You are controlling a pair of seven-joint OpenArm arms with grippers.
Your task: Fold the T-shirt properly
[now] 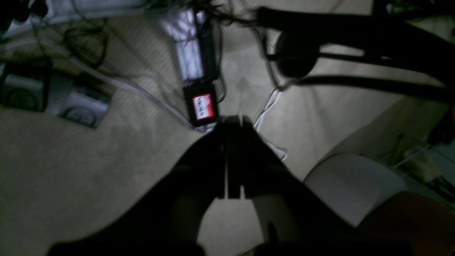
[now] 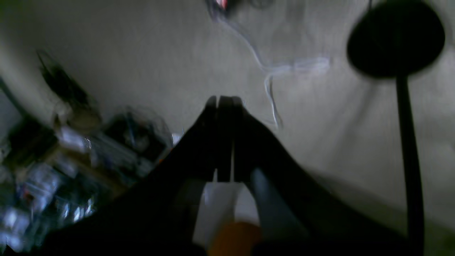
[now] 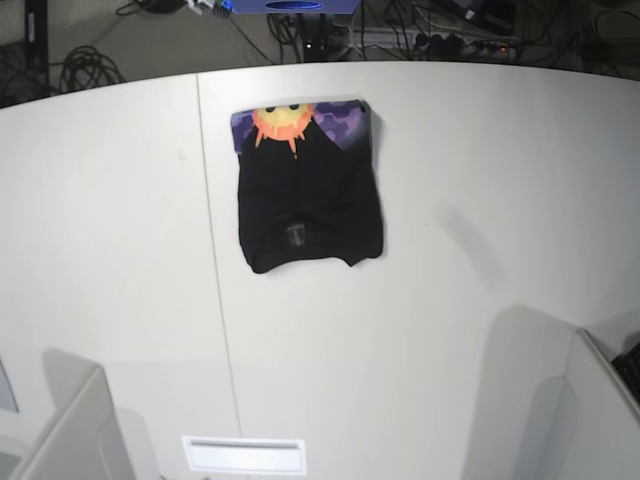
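Observation:
The black T-shirt (image 3: 310, 195) lies folded into a compact packet on the white table (image 3: 480, 200), at the far middle in the base view. Its orange-yellow sun print (image 3: 282, 122) and a purple patterned strip show along the far edge. The shirt does not show in either wrist view. My left gripper (image 1: 233, 122) is shut with nothing between its fingers and points out over the carpeted floor. My right gripper (image 2: 224, 101) is also shut and empty, over the floor. Neither gripper's fingertips show in the base view.
White arm covers stand at the table's near left (image 3: 70, 430) and near right (image 3: 590, 400) corners. A white slot plate (image 3: 243, 453) sits at the front edge. Cables and a black box with a red-white label (image 1: 203, 106) lie on the floor. A black round-footed stand (image 2: 396, 39) stands nearby.

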